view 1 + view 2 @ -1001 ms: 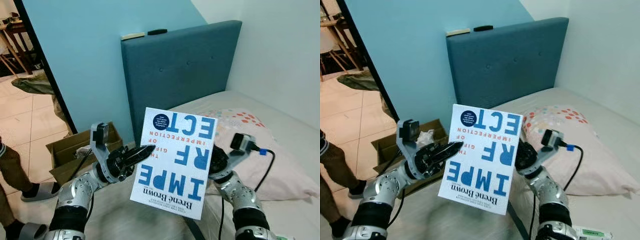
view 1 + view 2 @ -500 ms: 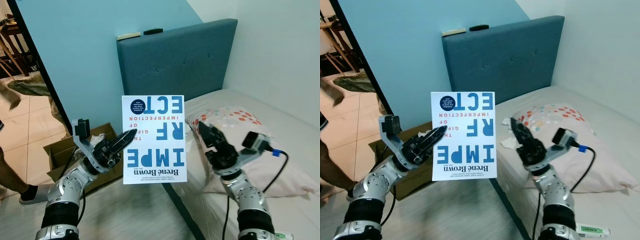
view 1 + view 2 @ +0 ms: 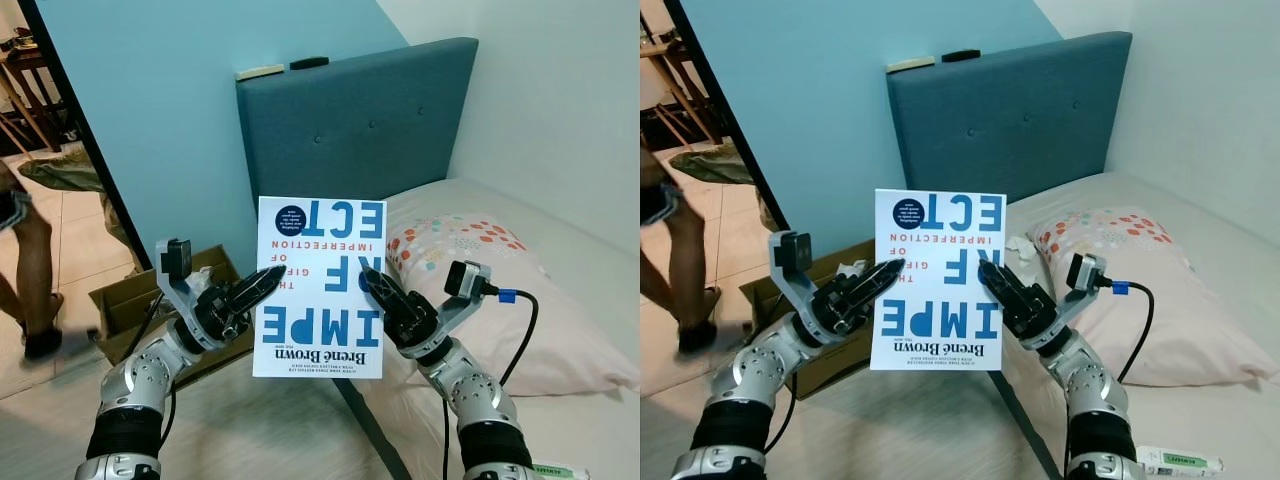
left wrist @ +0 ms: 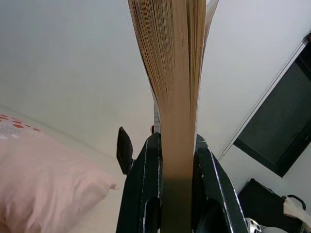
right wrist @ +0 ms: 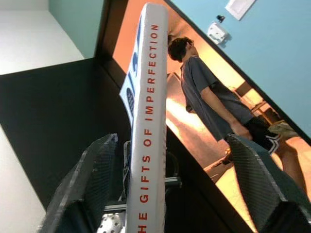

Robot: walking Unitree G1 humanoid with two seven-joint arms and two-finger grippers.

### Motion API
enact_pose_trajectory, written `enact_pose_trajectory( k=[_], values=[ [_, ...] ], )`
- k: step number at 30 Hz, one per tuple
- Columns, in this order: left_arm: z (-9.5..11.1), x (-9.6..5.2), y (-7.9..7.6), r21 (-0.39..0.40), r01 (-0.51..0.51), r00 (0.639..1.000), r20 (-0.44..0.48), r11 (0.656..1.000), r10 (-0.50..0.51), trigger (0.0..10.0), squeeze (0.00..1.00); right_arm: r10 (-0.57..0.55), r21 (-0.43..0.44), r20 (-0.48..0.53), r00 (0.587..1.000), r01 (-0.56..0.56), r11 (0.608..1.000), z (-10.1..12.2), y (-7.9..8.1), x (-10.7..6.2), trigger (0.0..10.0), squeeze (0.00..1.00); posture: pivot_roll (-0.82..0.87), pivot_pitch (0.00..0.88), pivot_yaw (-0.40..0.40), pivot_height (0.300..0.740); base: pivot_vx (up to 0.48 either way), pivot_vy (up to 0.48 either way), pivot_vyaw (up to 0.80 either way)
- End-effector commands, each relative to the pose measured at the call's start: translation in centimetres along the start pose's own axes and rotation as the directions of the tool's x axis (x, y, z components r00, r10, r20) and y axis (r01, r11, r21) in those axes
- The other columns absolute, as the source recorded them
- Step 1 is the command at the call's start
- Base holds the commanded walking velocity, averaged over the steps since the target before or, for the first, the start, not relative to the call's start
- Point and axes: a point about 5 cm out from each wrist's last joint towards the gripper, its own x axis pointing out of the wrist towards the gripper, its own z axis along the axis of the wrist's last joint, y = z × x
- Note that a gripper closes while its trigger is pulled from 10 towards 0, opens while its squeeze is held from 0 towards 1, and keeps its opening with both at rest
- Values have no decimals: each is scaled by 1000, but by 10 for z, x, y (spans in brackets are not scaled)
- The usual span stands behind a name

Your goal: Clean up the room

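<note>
A white paperback book (image 3: 320, 290) with blue and red lettering is held upright and upside down in front of me, above the bed's edge. My left gripper (image 3: 268, 278) is shut on the book's page edge; the left wrist view shows both black fingers (image 4: 148, 194) pressed against the pages (image 4: 176, 97). My right gripper (image 3: 373, 288) is at the book's spine side and is open. In the right wrist view the spine (image 5: 148, 131) stands between its two spread fingers (image 5: 95, 184), close to one and far from the other.
A blue padded headboard (image 3: 350, 130) stands against the blue wall, with the bed (image 3: 570, 240) and a spotted pink pillow (image 3: 480, 250) on the right. A cardboard box (image 3: 125, 300) sits on the floor to the left. A person's legs (image 3: 30, 260) are at the far left.
My right gripper has swung in from the right and now brackets the book's spine edge. The book has shifted slightly right in the left gripper. The person at the left has walked on.
</note>
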Motion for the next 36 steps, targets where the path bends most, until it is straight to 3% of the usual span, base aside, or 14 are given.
enact_pose_trajectory(
  k=[1,8,20,21,25,32,34,36],
  values=[
    [-2,3,-3,-6,44,999,-1,999,-44,10000,0,-17,15,-14,1000,17,1000,-7,-1,2,0,0,-41,0,42,740,0,0,0],
    [-1,1,-3,4,37,999,-18,999,-37,10000,0,-22,10,-16,1000,22,1000,-7,0,0,0,0,-44,0,40,740,0,0,0],
    [-1,-15,0,19,-11,996,-91,1000,13,10000,0,-25,13,-20,999,25,1000,-9,0,-1,0,0,-41,0,42,740,0,0,0],
    [0,-16,3,7,-32,997,-75,999,32,10000,1000,-26,12,-19,999,27,1000,-9,0,-1,0,0,-41,0,42,740,0,0,0],
    [0,-17,6,-9,-62,997,-47,998,61,10000,1000,-37,8,-15,999,37,999,-9,-1,-1,0,0,-40,0,41,740,0,0,0],
    [-3,-17,17,15,-176,984,-7,984,176,10000,1000,-210,-48,80,975,214,976,4,-17,-3,0,0,-44,0,40,740,0,0,0],
    [-3,-18,21,22,-219,976,4,975,219,10000,1000,-275,-53,121,954,283,958,9,-23,-5,0,0,-45,0,40,740,0,0,0],
    [-7,-26,33,36,-354,935,16,935,353,10000,1000,-458,-56,221,861,480,875,25,-38,-16,0,0,-47,0,40,740,0,0,0]
  ],
)
